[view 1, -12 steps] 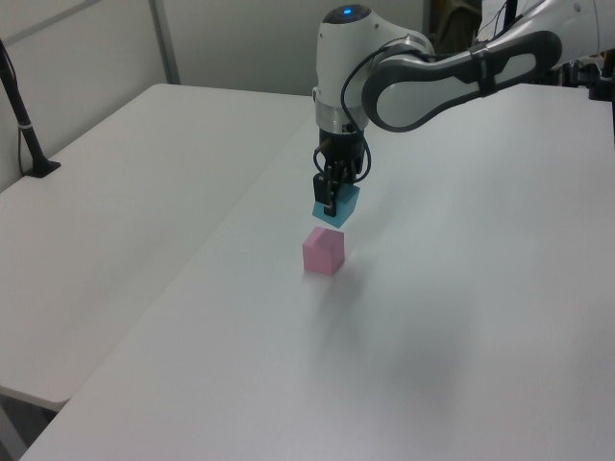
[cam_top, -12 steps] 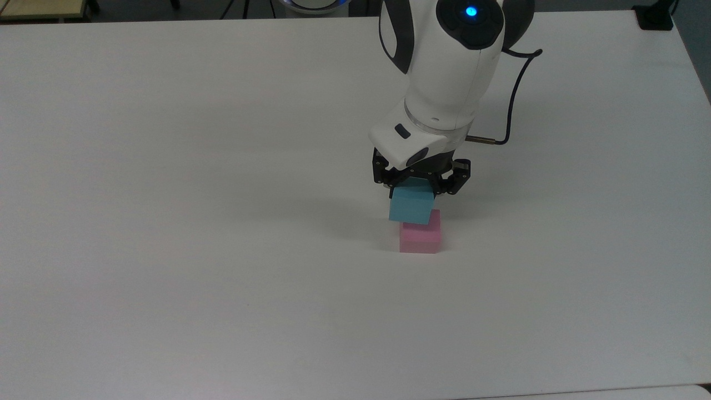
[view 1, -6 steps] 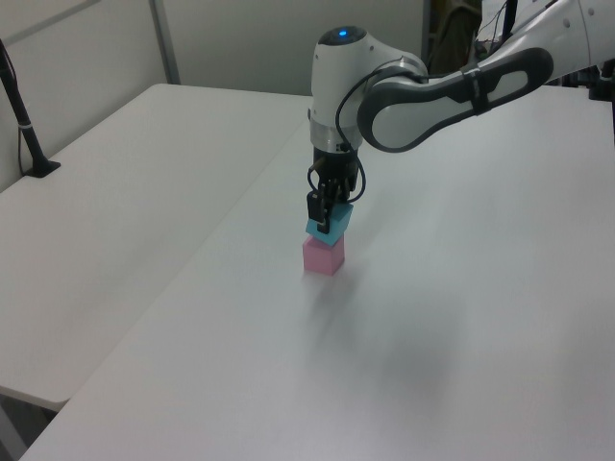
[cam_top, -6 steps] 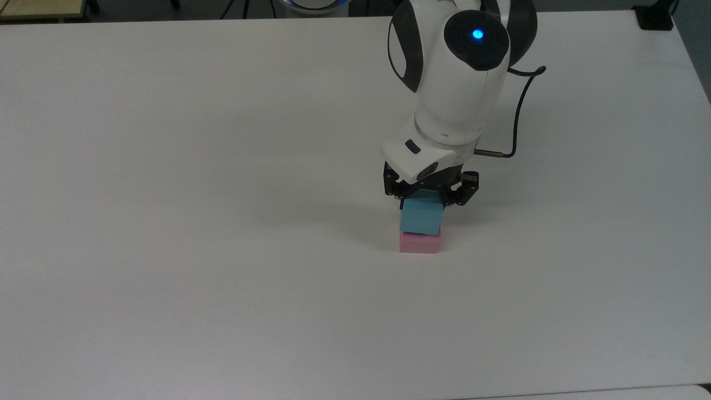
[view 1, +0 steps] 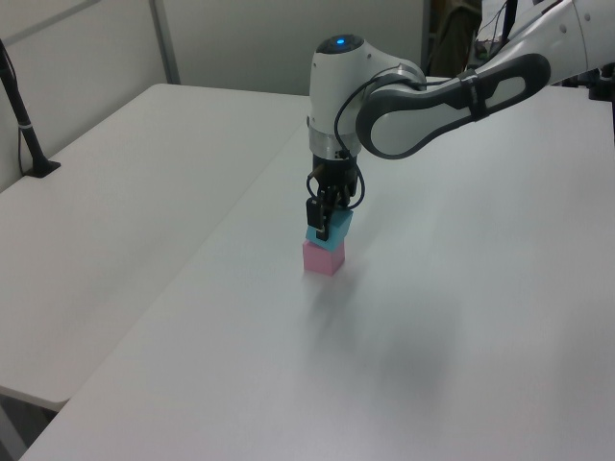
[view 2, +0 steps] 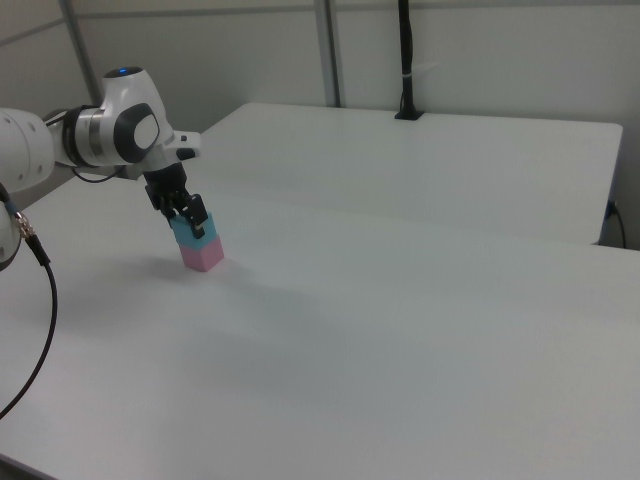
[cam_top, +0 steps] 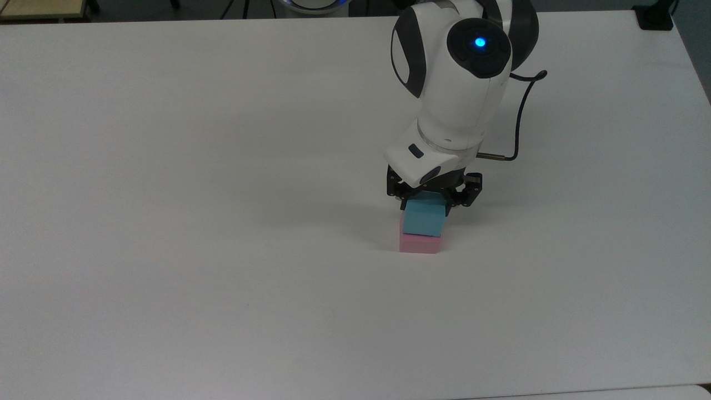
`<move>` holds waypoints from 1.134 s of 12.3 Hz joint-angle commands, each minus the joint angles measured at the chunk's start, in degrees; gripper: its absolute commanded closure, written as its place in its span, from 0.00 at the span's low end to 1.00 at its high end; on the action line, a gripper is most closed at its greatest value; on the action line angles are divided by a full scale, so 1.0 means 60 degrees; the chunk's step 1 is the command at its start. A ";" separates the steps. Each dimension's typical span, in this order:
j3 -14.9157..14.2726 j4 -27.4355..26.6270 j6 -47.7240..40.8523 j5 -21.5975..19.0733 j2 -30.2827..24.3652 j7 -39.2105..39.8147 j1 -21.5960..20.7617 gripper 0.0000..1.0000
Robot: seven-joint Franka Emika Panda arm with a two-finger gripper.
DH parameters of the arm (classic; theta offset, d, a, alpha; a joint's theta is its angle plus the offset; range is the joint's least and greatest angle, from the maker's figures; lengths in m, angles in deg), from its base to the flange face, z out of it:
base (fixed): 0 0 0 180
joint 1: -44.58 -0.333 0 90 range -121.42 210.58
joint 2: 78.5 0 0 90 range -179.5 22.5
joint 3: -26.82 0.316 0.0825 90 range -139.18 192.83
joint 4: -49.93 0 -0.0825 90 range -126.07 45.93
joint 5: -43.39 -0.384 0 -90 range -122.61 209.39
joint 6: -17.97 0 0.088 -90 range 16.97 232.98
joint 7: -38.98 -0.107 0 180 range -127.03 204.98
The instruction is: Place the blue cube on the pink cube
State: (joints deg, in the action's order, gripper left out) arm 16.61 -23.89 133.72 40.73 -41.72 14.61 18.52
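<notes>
The light-blue cube [cam_top: 424,218] rests on top of the pink cube [cam_top: 419,244] on the white table [cam_top: 222,166], roughly in line with it. My gripper [cam_top: 426,208] points down over the stack and is opening around the blue cube, with a black finger on either side. In the left view the blue cube [view 1: 332,227] sits on the pink cube [view 1: 323,258] under the gripper [view 1: 325,224]. From the right view, the blue cube [view 2: 187,236], the pink cube [view 2: 203,256] and the gripper [view 2: 190,222] show the same stack.
A black cable [cam_top: 519,111] loops off the wrist on the top view's right. A black post [view 1: 24,120] is clamped at the table edge on the left view's left. Another black post [view 2: 406,60] stands at the far edge in the right view.
My gripper has come down and shifted slightly to the top view's right with the blue cube, from hovering off-centre above the pink cube to resting on it.
</notes>
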 commanded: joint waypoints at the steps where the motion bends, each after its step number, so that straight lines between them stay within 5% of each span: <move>1: -0.0055 0.0160 0.0103 -0.0451 0.0066 -0.0144 0.0023 0.00; 4: -0.0069 0.0102 0.0016 -0.0480 -0.0152 -0.0129 0.0081 0.00; 10: -0.0011 -0.0819 -0.2615 -0.0218 -0.2742 0.1068 0.1089 0.00; 14: 0.0018 -0.2561 -0.2988 0.0311 -0.4734 0.2723 0.2232 0.00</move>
State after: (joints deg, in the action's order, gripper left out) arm 16.23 -30.07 115.43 41.24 -61.66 25.67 28.88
